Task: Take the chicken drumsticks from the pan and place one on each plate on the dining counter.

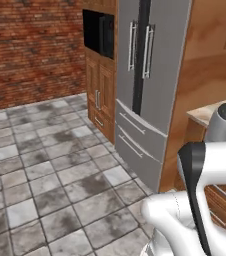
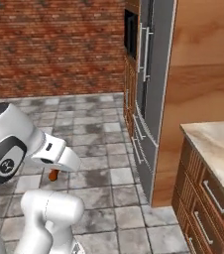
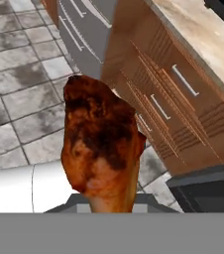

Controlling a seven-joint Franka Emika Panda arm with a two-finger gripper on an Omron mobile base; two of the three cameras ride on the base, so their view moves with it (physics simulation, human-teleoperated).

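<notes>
Fridge (image 1: 145, 85) stands ahead, right of the open tiled floor (image 1: 45, 170). Brick wall (image 1: 30, 50) runs behind the floor. Microwave (image 1: 99, 34) sits left of the fridge, cabinet doors (image 1: 99, 97) below it. Worktop (image 2: 218, 144) over drawers (image 2: 208, 198) lies right of the fridge, nearer me. 1 drumstick (image 3: 101, 144) sits in my gripper (image 3: 109, 201), above the floor, beside those drawers.

This is a home kitchen. A tall steel fridge (image 1: 145, 75) with double doors and bottom drawers stands built into warm wooden cabinetry (image 1: 100, 92), a black microwave (image 1: 99, 34) tucked in a niche beside it. Grey mottled floor tiles (image 1: 45, 165) run up to a red brick wall (image 2: 49, 44). On the right, a marbled surface (image 2: 215, 144) tops wooden drawers (image 2: 203, 198) with metal handles.
</notes>
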